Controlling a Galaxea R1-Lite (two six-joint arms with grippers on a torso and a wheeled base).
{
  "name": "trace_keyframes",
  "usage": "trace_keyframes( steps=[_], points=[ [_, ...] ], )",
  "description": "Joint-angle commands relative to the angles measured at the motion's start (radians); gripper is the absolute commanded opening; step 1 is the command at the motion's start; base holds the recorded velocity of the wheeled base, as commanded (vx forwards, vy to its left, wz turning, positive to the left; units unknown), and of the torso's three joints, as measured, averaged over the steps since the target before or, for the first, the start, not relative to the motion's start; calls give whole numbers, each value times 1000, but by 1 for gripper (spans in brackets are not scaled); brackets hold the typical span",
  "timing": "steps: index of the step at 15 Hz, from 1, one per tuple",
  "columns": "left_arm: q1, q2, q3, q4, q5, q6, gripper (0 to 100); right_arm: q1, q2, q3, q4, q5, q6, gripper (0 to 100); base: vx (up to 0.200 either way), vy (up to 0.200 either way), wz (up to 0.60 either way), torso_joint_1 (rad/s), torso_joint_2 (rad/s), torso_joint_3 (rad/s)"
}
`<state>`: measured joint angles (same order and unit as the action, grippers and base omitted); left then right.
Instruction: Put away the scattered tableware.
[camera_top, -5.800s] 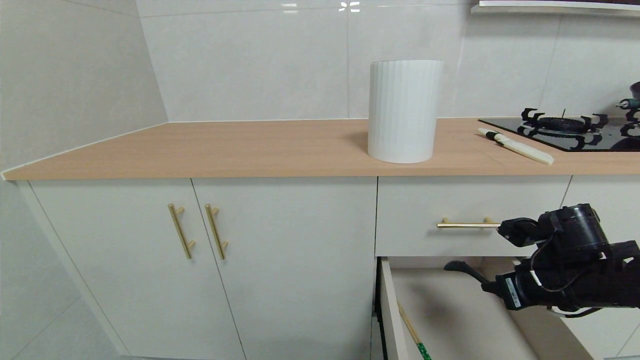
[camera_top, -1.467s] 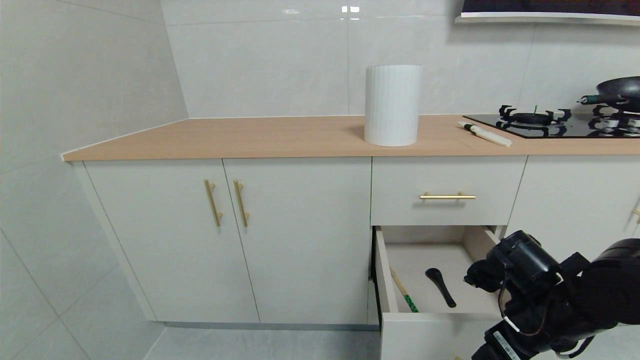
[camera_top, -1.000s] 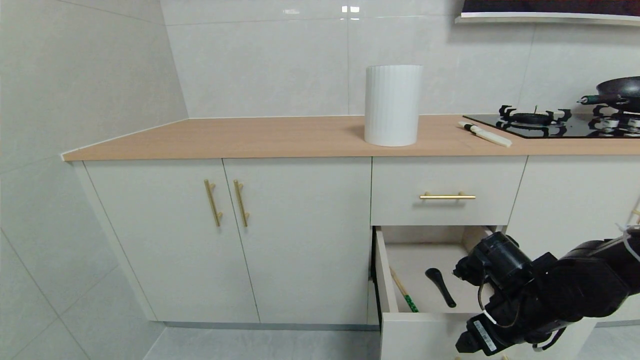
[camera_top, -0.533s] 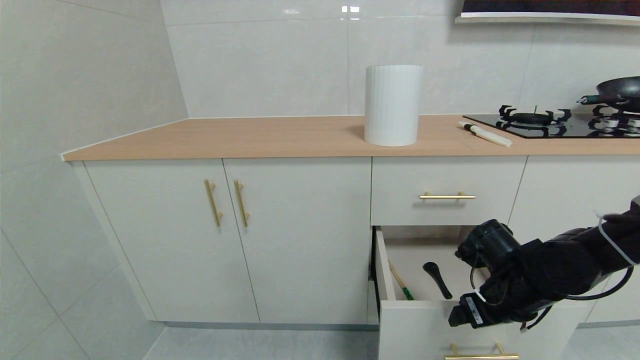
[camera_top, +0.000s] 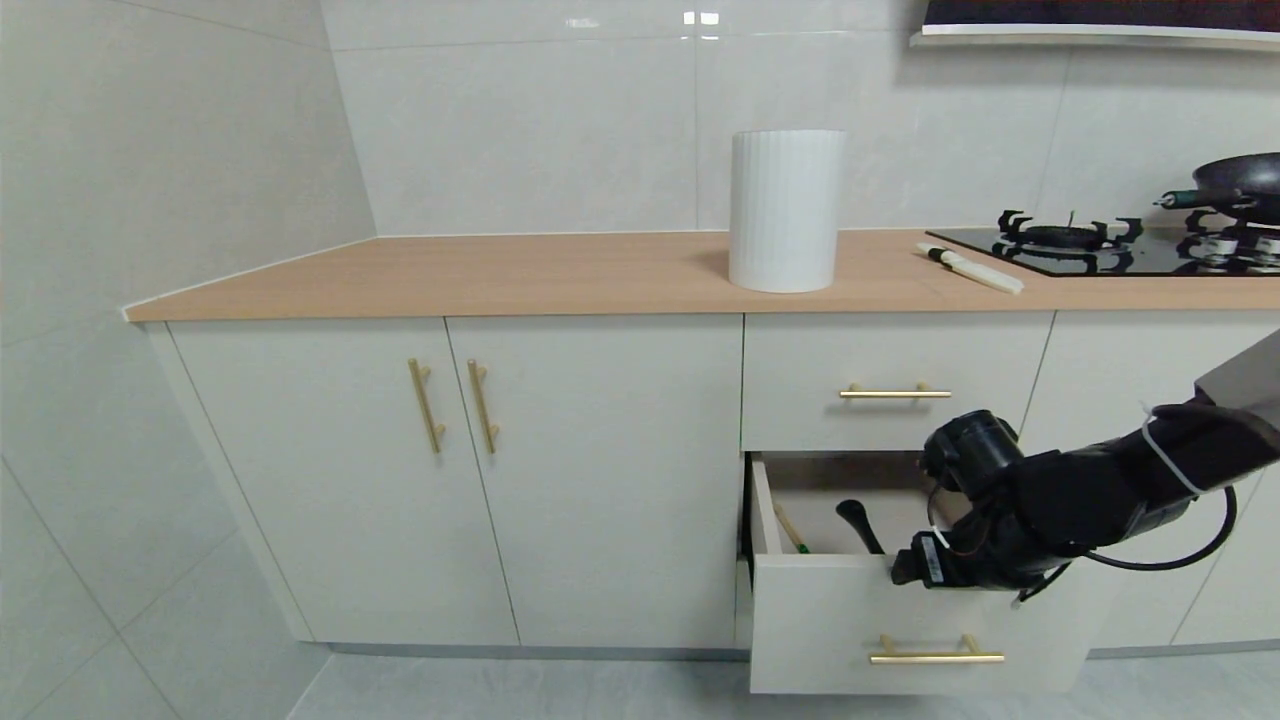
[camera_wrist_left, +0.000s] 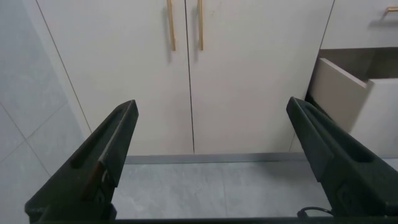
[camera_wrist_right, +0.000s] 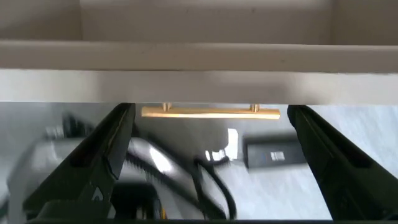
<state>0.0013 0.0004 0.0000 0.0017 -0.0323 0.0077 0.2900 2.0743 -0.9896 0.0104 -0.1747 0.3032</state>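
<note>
Kitchen w/ a run of pale base cabinets, seen from in front. Nearest & lowest, the left gripper hangs above the grey floor, facing the double cupboard doors. Its fingers are spread wide w/ nothing btwn them.

To the right, the lower drawer stands partly pulled out, w/ a gold handle on its front. The right gripper sits at the top edge of that drawer front. Its fingers are also wide apart & hold nothing. Whether they touch the front can't be told.

Inside the drawer are a black spoon near the middle & chopsticks w/ a green section along the left wall. Both are partly hidden by the drawer front. Just above, the upper drawer is shut.

On the wooden worktop stands a tall white ribbed canister, upright, contents hidden. To its right, well apart, a cream-coloured knife lies flat, just beside the black hob. At far right a dark pan sits on a burner.
</note>
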Motion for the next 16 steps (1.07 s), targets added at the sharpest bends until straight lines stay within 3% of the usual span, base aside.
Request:
trace_keyframes(
  steps=[1, 11, 16],
  points=[
    [0, 0, 0, 1, 0, 0, 100, -26, 61, -4, -38, -20, 4, 100, 0, 0, 0, 0, 0, 0],
    [0, 0, 0, 0, 0, 0, 100, -29, 241, -104, -319, -28, 51, 100, 0, 0, 0, 0, 0, 0],
    [0, 0, 0, 0, 0, 0, 100, -29, 313, -231, -322, -34, 45, 100, 0, 0, 0, 0, 0, 0]
  ],
)
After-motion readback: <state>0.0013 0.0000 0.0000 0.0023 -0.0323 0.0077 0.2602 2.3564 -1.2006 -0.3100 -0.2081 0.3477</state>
